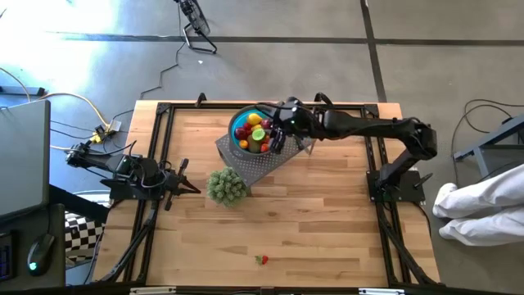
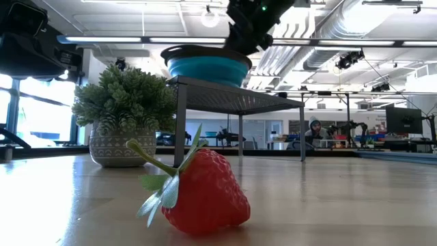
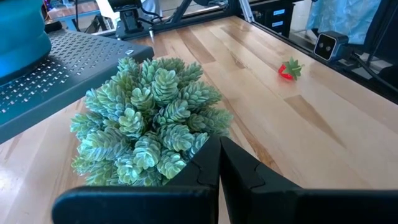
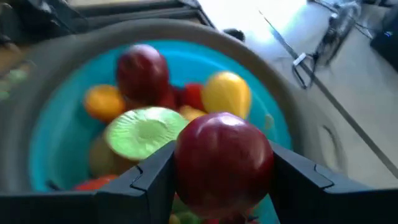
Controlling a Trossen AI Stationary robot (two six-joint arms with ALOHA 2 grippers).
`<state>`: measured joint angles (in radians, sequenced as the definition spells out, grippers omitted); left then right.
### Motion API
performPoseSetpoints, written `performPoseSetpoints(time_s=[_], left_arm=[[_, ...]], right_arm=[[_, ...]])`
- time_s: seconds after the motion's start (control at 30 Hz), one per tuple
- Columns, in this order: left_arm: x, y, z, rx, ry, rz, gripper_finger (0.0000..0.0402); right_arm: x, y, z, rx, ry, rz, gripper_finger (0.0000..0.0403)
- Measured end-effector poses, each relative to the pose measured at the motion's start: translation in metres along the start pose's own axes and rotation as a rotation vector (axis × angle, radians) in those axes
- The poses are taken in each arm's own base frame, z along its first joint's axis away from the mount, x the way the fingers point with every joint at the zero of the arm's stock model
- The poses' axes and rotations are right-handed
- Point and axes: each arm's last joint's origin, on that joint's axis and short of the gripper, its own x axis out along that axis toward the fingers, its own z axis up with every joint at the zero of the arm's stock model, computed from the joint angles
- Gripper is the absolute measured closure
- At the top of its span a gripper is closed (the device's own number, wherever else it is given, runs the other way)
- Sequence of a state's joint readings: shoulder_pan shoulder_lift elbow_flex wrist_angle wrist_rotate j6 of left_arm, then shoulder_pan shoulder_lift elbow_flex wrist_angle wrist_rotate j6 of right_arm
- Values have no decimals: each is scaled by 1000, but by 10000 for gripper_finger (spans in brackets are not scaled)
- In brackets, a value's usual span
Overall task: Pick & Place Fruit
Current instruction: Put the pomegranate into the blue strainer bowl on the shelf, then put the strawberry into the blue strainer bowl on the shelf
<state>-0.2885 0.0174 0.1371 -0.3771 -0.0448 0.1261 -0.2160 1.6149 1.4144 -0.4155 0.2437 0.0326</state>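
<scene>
A blue bowl [image 1: 242,120] [image 4: 56,118] [image 2: 208,68] stands on a grey perforated rack [image 1: 260,165] at the far middle of the table. Several fruit pieces lie in it: a dark red one [image 4: 142,71], an orange one [image 4: 102,101], a yellow one [image 4: 226,93] and a cut lime-green one [image 4: 144,130]. My right gripper [image 1: 277,136] [image 4: 221,168] hovers over the bowl's right side, shut on a red apple [image 4: 224,163]. A strawberry [image 1: 262,260] [image 2: 205,195] [image 3: 288,69] lies on its side near the table's front edge. My left gripper [image 1: 193,188] [image 3: 219,163] is shut at the left, beside the potted plant. My right gripper pinches the red apple between its two fingers, one finger [image 4: 155,173] on each of two opposite sides [image 4: 185,163]. The fingers come slanting down from the table's right side. The apple is lifted clear, just above the fruit in the bowl.
A small green potted plant [image 1: 227,186] [image 2: 125,113] [image 3: 149,118] stands on the table just in front of the rack's near left corner. The rack stands on thin legs [image 2: 180,126]. Bare wood lies between the plant and the strawberry.
</scene>
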Motion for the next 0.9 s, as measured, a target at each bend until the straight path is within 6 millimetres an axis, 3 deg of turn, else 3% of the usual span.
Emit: performPoseSetpoints(time_s=[0.33, 0.67, 0.9], left_arm=[[0, 0, 0, 2, 0, 1, 400], [0, 0, 0, 4, 0, 0, 400], [0, 0, 0, 4, 0, 1, 400]], right_arm=[[4, -6, -9, 6, 89, -35, 199], [2, 4, -8, -55, 72, -83, 115], [-21, 16, 3, -73, -27, -44, 105]])
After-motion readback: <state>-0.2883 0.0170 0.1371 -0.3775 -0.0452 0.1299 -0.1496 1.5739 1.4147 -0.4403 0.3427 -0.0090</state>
